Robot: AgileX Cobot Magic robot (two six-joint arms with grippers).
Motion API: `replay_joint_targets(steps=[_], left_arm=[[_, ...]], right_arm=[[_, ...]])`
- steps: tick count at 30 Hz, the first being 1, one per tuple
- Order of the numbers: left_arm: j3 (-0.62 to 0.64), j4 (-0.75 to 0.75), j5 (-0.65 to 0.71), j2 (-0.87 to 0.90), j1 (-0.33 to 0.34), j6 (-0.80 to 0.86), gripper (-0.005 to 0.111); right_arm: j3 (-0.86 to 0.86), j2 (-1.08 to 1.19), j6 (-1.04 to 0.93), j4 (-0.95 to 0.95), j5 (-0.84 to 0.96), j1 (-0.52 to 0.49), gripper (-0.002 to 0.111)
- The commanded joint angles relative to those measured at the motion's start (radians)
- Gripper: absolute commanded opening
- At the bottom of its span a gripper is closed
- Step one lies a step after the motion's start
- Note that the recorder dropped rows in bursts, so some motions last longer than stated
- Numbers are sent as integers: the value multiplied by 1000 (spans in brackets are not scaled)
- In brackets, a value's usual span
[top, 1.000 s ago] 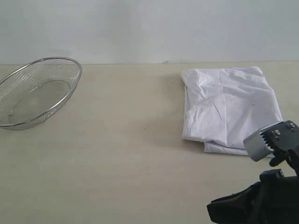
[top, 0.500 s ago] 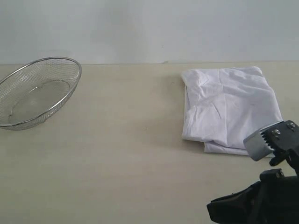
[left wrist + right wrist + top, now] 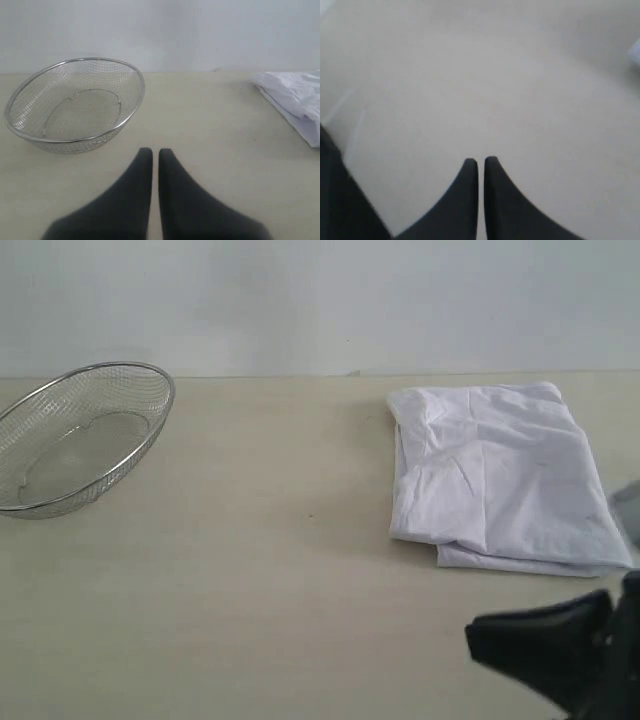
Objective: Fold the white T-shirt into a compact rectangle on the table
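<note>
Basically white T-shirt [image 3: 500,480] sits folded in a rough rectangle at far right of counter [image 3: 280,580], left pincer [image 3: 155,152] and right pincer [image 3: 481,161] both pressed together empty, so any last touch should flatten the uneven near edge without dragging layers apart.

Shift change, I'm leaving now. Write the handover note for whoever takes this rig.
Left gripper: shut, empty, over the table, facing the wire basket.
Right gripper: shut, empty, off the T-shirt.
White T-shirt: lies folded in a rough rectangle on the table, right in the exterior view, apart from the basket.
Done: the fold, by the look of it.
Left: perhaps square up the uneven near edge.
</note>
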Motion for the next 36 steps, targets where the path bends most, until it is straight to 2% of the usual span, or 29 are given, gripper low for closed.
replay_joint_targets(steps=[1, 8, 16, 21, 31, 36], left_arm=[[2, 2, -1, -2, 2, -6, 5], [2, 2, -1, -2, 2, -6, 5], [2, 2, -1, -2, 2, -6, 5], [2, 2, -1, -2, 2, -6, 5], [2, 2, -1, -2, 2, -6, 5], [2, 2, -1, -2, 2, -6, 5]], right_arm=[[0, -225, -21, -42, -120, -100, 0], [0, -488, -27, -113, -183, -290, 0], [16, -592, -27, -156, -194, -482, 0], [81, -599, 4, -149, -215, -492, 0], [88, -592, 108, -147, -211, -492, 0], [160, -592, 133, -256, -219, -492, 0]])
